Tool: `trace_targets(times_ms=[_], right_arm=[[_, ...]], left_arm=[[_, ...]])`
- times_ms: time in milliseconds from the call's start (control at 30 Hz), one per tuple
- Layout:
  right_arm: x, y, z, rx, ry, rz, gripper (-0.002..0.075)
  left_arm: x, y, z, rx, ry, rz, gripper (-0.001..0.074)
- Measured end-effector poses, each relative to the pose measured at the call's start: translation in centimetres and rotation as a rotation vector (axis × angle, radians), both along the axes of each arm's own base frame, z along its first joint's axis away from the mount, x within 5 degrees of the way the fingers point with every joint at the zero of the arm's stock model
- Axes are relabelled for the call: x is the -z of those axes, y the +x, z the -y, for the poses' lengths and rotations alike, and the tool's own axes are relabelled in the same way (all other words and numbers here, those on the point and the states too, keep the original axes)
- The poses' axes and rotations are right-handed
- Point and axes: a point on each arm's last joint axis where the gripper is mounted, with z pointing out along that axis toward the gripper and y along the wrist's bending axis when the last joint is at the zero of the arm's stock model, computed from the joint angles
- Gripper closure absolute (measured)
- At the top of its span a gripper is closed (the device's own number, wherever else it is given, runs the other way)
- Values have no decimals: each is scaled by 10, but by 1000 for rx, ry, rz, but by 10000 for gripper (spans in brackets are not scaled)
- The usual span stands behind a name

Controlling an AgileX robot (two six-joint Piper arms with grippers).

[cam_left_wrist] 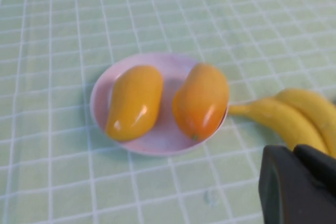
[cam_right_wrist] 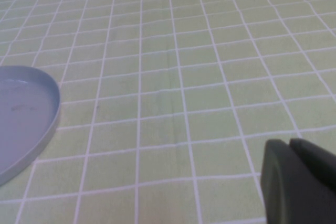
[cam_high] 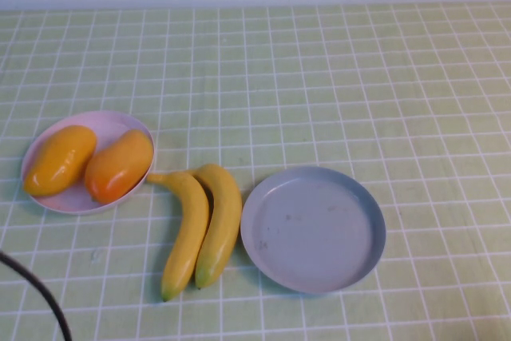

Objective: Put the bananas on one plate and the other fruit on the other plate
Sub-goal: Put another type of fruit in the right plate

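Two orange-yellow mangoes (cam_high: 60, 160) (cam_high: 118, 165) lie side by side in the pale pink plate (cam_high: 108, 123) at the left. Two yellow bananas (cam_high: 188, 233) (cam_high: 219, 221) lie side by side on the table between that plate and the grey-blue plate (cam_high: 313, 229), which holds nothing. The left wrist view shows the mangoes (cam_left_wrist: 134, 102) (cam_left_wrist: 201, 100), the pink plate (cam_left_wrist: 163, 64) and the bananas (cam_left_wrist: 281, 120). My left gripper (cam_left_wrist: 294, 149) is shut and empty, near the table's front, short of the bananas. My right gripper (cam_right_wrist: 290, 141) is shut and empty over bare table beside the grey-blue plate (cam_right_wrist: 21, 114). Neither gripper shows in the high view.
The table has a light green cloth with a white grid (cam_high: 319, 77). A white wall runs along the far edge. A black cable (cam_high: 36, 289) crosses the front left corner.
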Motion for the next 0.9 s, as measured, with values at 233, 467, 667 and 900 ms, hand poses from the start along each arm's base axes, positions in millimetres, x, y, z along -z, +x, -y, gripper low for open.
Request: trace_targets(times_ms=[233, 467, 667, 900], right_arm=[[0, 0, 0, 0, 0, 0, 744], [0, 0, 0, 0, 0, 0, 744], [0, 0, 0, 0, 0, 0, 744], [0, 0, 0, 0, 0, 0, 744]], left_arm=[[30, -29, -9, -13, 60, 33, 732], [57, -23, -5, -6, -8, 105, 733], [97, -16, -5, -19, -60, 300, 733], [113, -31, -16, -138, -122, 530, 733]])
